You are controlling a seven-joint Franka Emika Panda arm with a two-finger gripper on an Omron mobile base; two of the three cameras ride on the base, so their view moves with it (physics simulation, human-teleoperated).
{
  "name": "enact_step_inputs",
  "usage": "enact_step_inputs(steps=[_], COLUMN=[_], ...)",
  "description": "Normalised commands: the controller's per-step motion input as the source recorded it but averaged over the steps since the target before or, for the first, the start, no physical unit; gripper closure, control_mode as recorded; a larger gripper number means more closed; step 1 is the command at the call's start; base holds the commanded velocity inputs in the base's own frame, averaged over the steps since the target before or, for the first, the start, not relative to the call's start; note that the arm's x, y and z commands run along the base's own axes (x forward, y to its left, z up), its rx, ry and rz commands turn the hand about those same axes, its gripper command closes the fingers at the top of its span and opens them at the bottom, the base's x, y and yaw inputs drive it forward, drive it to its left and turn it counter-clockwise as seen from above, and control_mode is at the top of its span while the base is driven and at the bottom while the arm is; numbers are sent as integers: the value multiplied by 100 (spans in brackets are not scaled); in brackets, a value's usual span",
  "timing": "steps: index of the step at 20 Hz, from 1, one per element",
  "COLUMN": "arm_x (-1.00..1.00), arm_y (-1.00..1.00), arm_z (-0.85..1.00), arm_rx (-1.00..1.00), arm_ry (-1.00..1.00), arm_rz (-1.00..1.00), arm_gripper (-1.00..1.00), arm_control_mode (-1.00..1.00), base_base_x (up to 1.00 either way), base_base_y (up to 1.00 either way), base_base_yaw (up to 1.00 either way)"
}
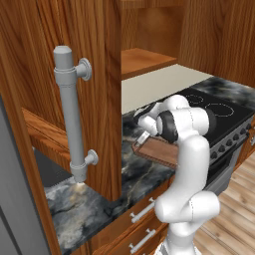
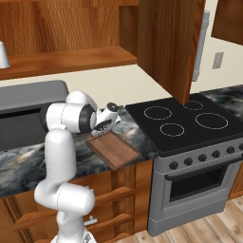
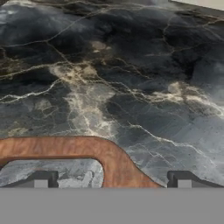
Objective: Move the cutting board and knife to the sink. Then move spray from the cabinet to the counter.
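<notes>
Two spread fingertips [image 3: 42, 178] of the gripper [image 3: 112, 179] are straddling the cutting board [image 2: 114, 148] handle end on the worktop [image 3: 131, 78], readying a grasp.

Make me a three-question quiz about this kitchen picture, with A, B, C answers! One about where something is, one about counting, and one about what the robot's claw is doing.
1. Where does the cutting board lie?
A. on the counter beside the stove
B. inside the sink
C. on the cabinet shelf

2. How many ring burners are drawn on the stove top?
A. two
B. four
C. six

3. How is the gripper right now?
A. shut on the board
B. shut on nothing
C. open

Answers:
1. A, the right base view shows the board flat on the marble counter, next to the stove's left edge.
2. B, four white rings show on the black top.
3. C, the hand view shows its fingertips far apart, either side of the board's handle end.
</notes>
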Motion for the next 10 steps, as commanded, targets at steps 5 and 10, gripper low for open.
enact_step_inputs(steps=[5, 10], arm_x=[-34, -38], arm_y=[-10, -8], arm_z=[0, -35], arm_rx=[0, -1], arm_ry=[-9, -3], arm_rz=[0, 0], arm_gripper=[-100, -100], arm_control_mode=[-100, -100], base_base_x=[0, 0], base_base_y=[0, 0], base_base_yaw=[0, 0])
